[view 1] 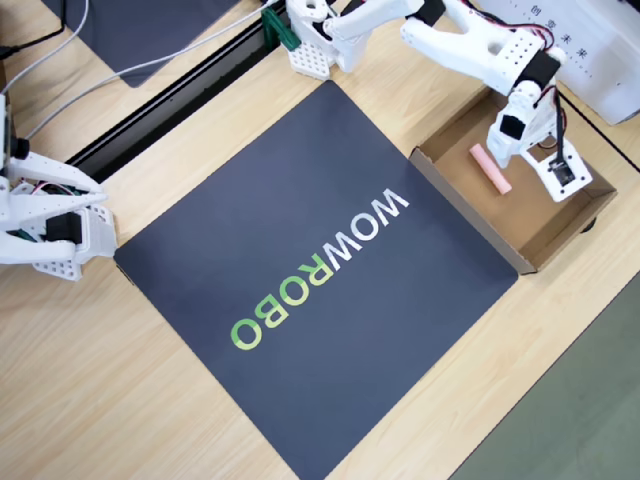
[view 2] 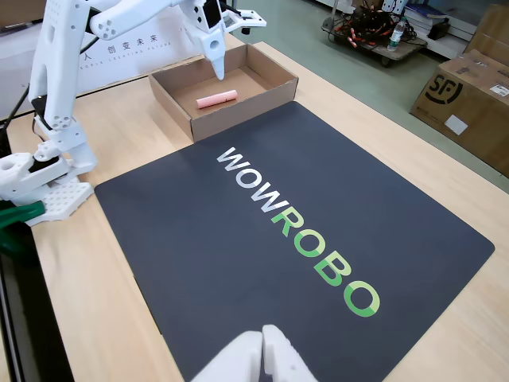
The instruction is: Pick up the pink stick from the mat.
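The pink stick (view 1: 490,168) (view 2: 216,99) lies flat on the floor of an open cardboard box (view 1: 465,225) (view 2: 238,107), off the mat. The dark mat (view 1: 250,230) (view 2: 183,247) with "WOWROBO" lettering lies beside the box with nothing on it. My white gripper (view 1: 512,150) (view 2: 216,64) hangs over the box, its fingers pointing down just above the stick and not touching it. Its jaws look wide apart with nothing between them.
The arm's base (view 1: 320,45) (view 2: 44,187) stands on the wooden table next to the mat's far corner. A plain dark mat (view 1: 150,25) lies at the top left in the overhead view. A white sign (view 1: 600,50) stands behind the box.
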Available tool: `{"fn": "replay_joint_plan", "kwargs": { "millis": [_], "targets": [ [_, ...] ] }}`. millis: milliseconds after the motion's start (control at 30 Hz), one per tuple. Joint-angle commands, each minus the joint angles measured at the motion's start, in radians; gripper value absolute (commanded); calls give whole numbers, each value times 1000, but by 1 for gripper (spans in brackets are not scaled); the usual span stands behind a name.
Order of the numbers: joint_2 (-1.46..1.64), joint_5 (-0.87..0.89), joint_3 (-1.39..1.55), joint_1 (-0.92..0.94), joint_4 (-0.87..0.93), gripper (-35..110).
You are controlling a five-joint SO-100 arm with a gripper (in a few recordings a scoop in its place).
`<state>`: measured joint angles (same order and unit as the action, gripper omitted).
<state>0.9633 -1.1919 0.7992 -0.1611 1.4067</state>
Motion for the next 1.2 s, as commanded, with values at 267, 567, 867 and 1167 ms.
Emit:
{"fn": "replay_joint_plan", "kwargs": {
  "millis": [267, 567, 867, 1167],
  "targets": [
    [137, 3, -2, 26, 21, 0],
    [437, 3, 281, 21, -34, 0],
    [759, -3, 635, 6, -137, 0],
    [1098, -40, 1037, 0, -261, 0]
  ]
}}
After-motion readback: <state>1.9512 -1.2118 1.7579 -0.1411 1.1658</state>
